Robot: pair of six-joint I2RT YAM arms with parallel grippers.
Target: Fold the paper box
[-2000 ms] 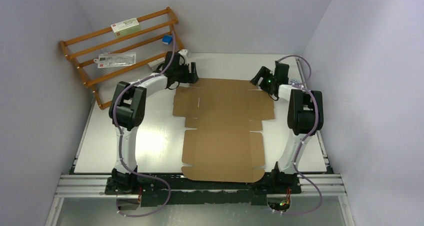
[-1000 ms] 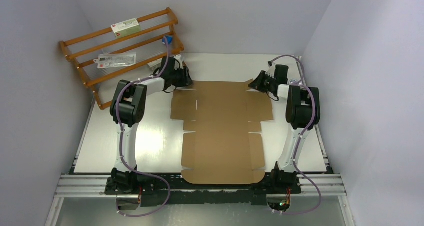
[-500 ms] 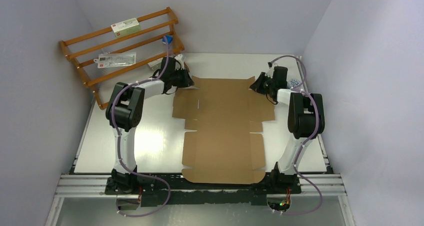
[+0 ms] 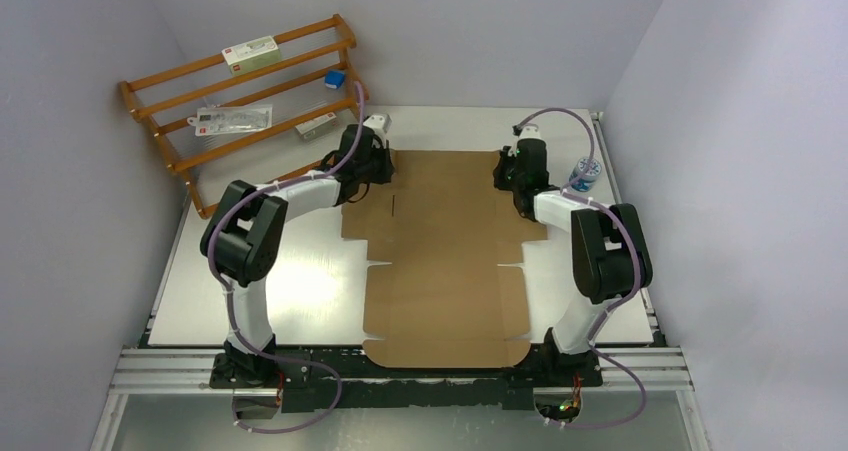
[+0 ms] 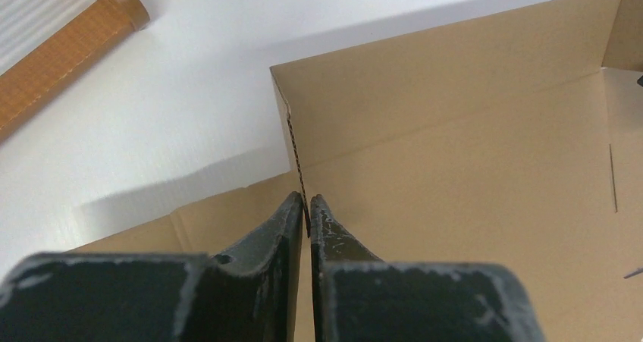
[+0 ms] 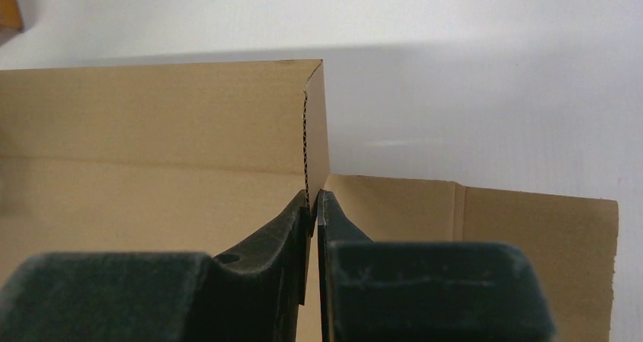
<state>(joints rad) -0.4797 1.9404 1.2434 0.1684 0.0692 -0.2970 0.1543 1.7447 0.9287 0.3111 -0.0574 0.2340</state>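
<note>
The left gripper and the right gripper have just clenched on the far flap of the paper box. The flap now stands up from the bench, so I think the first fold has begun.

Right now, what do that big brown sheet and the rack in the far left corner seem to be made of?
The paper box: corrugated cardboard, matte brown; wavy fluting shows along the raised flap's cut edge in both wrist views. The rack: probably wood under a glossy orange-brown varnish, judging by grain streaks; a wood-look finish cannot be excluded.
</note>
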